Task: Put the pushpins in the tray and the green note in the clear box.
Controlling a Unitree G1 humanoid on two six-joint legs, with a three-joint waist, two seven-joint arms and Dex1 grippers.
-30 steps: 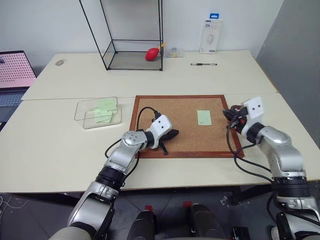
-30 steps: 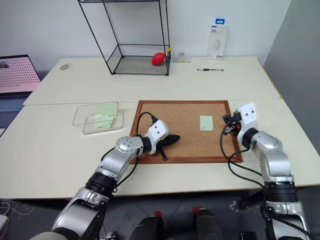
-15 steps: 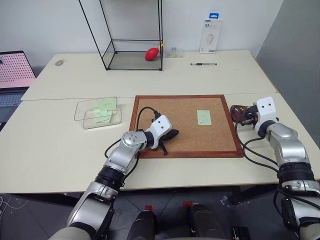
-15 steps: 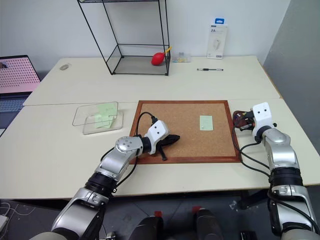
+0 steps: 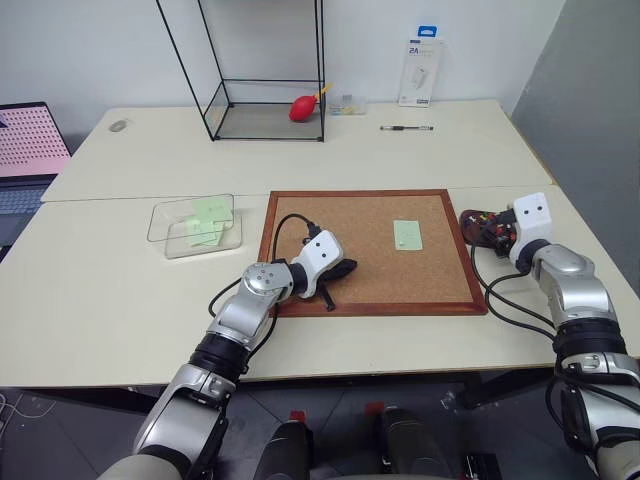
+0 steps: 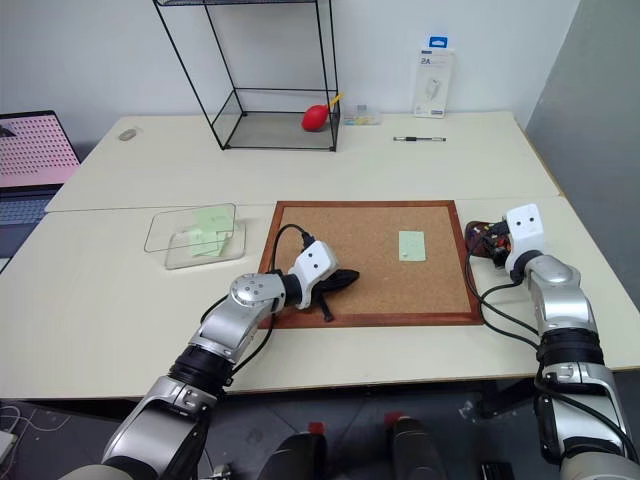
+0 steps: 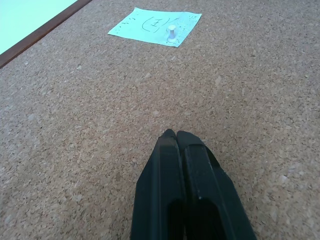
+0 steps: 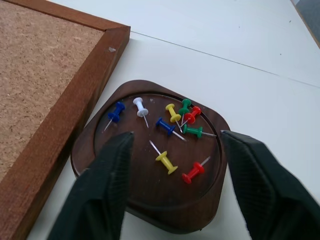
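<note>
The small dark brown tray [image 8: 170, 215] sits on the table just off the corkboard's right edge, also seen as the tray [image 5: 473, 217]. Several pushpins lie in it, among them a red one [image 8: 193, 172] and a yellow one [image 8: 165, 160]. My right gripper [image 8: 177, 136] hovers open right over the tray, one finger on each side. The green note [image 5: 407, 234] lies flat on the corkboard, held by a white pin [image 7: 171, 33]. On the bare cork short of the note [image 7: 155, 25], my left gripper [image 7: 173, 134] rests shut and empty. The clear box [image 5: 196, 226] stands left of the board with green notes inside.
The wood-framed corkboard [image 5: 370, 295] fills the table's middle. A tall black wire-framed glass case [image 5: 262, 112] with a red object [image 5: 304, 108] stands at the back, near a pen [image 5: 407, 128] and a white package [image 5: 421, 72]. A laptop [image 5: 28, 150] sits far left.
My right gripper has swung right, from the corkboard's right edge to above the tray. The left arm has not moved.
</note>
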